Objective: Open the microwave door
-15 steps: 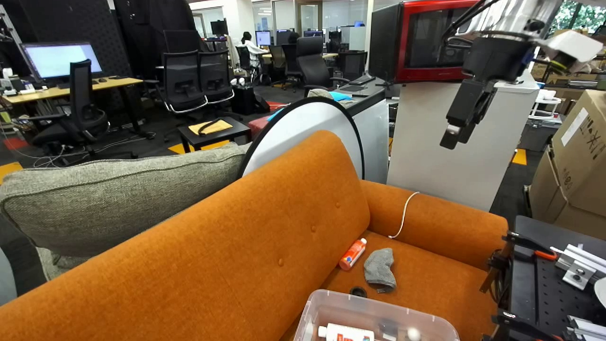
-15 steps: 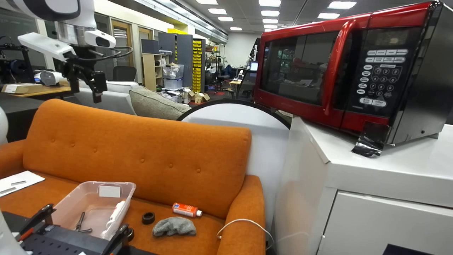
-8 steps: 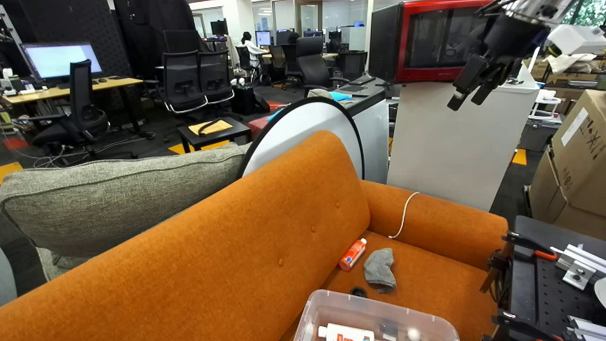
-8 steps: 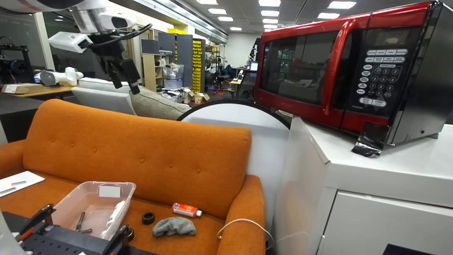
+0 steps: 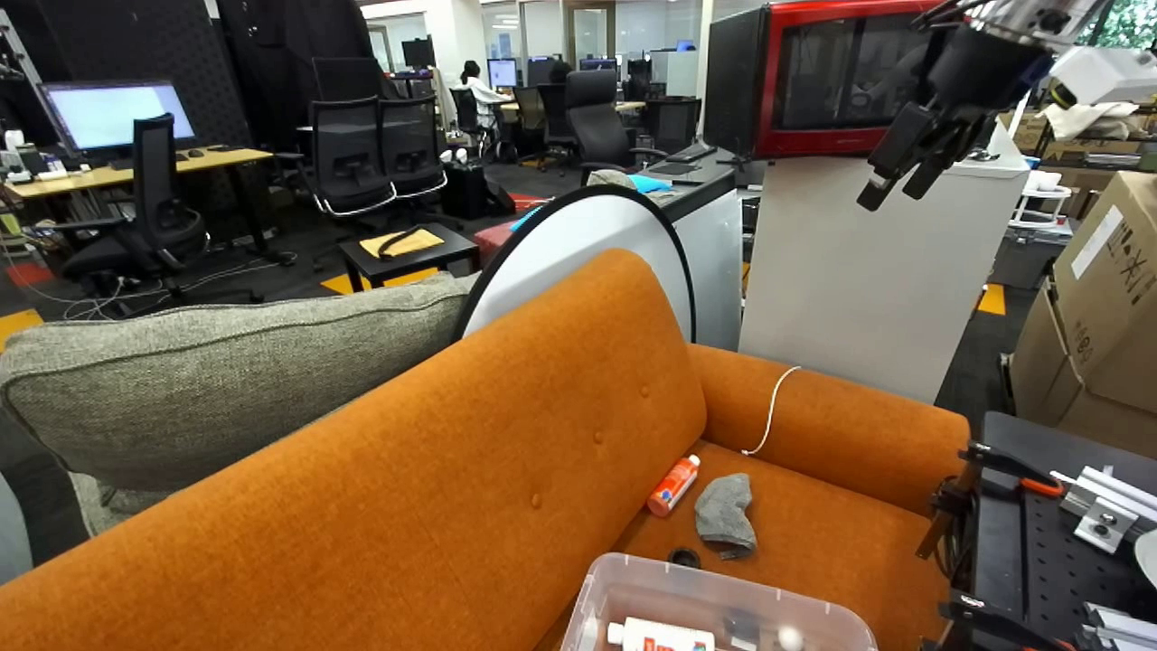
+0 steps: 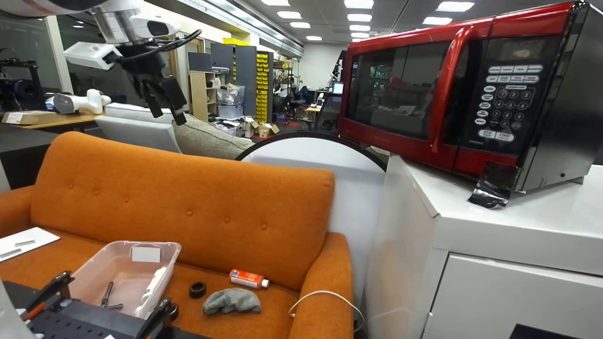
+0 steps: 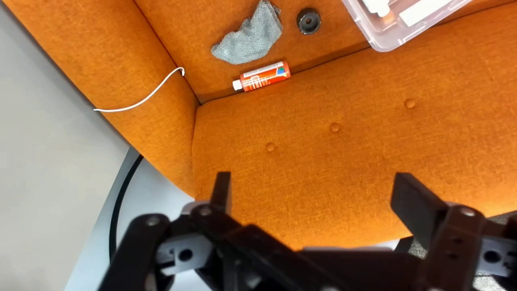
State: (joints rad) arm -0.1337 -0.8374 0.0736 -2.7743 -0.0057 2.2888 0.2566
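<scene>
In an exterior view I see the closed door (image 6: 396,89), its handle (image 6: 444,89) running upright, well to the right of my pincer (image 6: 168,117), which hangs spread, angled downward.

Glossy red-framed rectangular microwave door (image 6: 395,89) w/ dk glass shows at 2 o'clock in an exterior view, as does flat blk control panel (image 6: 509,101) w/ silvery-wht keys; boxy wht cabinet (image 6: 518,296) at 4, solid-orange fabric sofa (image 6: 202,240) at 8, two-fingered blk gripper (image 6: 167,115) at 10. Wrist view, 12 o'clock: orange-red plastic bottle (image 7: 262,76) w/ wht cap and blue-green label patch, mottled-grey crumpled cloth (image 7: 250,38); thin wht cord (image 7: 143,100) at 10. In an exterior view, heathered-grey fabric cushion (image 5: 226,389) w/ dk piping at 9, blk-rimmed wht round panel (image 5: 569,244) at 12.
</scene>
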